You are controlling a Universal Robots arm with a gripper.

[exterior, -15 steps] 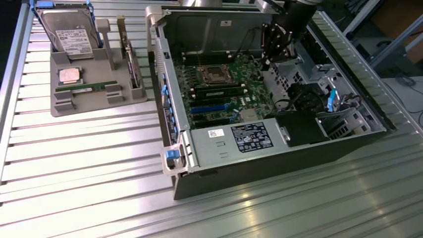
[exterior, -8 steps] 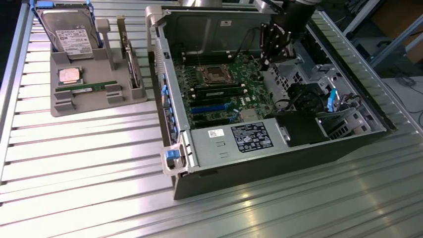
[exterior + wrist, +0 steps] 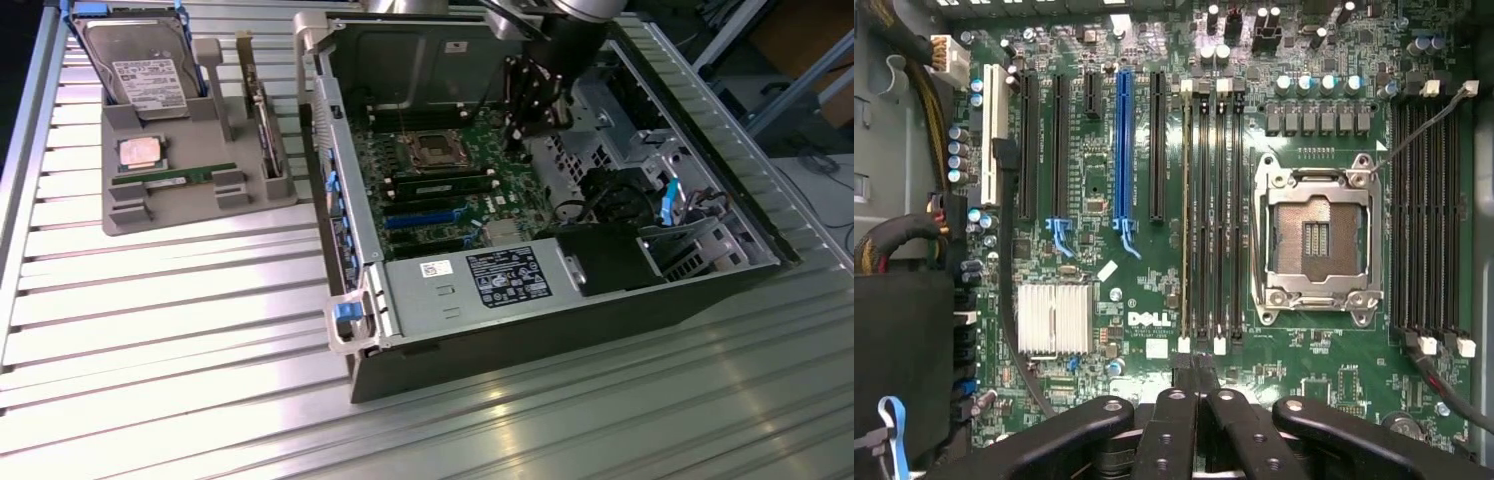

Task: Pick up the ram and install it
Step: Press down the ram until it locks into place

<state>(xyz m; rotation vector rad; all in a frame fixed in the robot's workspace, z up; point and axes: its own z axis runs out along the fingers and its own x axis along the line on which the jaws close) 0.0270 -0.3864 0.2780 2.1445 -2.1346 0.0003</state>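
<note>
Ram (image 3: 174, 181): green stick w/ small white label, lying flat in the front slot of the grey tray (image 3: 134, 218), at the exterior view's left. Nothing touches it. It is well apart from the gripper (image 3: 533, 120).

Same tray: silver CPU chip (image 3: 140, 152) just behind the ram; hard drive (image 3: 140, 62) w/ white label standing at the rear; a long board on edge (image 3: 268, 128) along the tray side nearest the PC case (image 3: 534, 340).

PC case: lies open-side up on the ribbed metal tabletop (image 3: 200, 360), just beside the tray. Motherboard (image 3: 454, 215) is exposed inside. PSU box (image 3: 487, 280) w/ label sits at the near end.

Gripper: hangs inside the case opening, above the motherboard, near the CPU socket (image 3: 434, 150). Jaws are closed together; no green stick is visible between them.

Wrist view: gripper (image 3: 1199, 385) tips are pressed together and point down at the motherboard (image 3: 1104, 170), approx. in line w/ the end of the four-slot memory bank (image 3: 1219, 210). The outermost slot in that bank, on the side away from the CPU socket (image 3: 1316, 240), shows a pale edge along its length; cannot tell whether a stick is seated there. The socket is open and bare. Blue expansion slot (image 3: 1122, 150) and silver heatsink (image 3: 1054, 318) lie beyond the bank on the side away from the socket.
</note>
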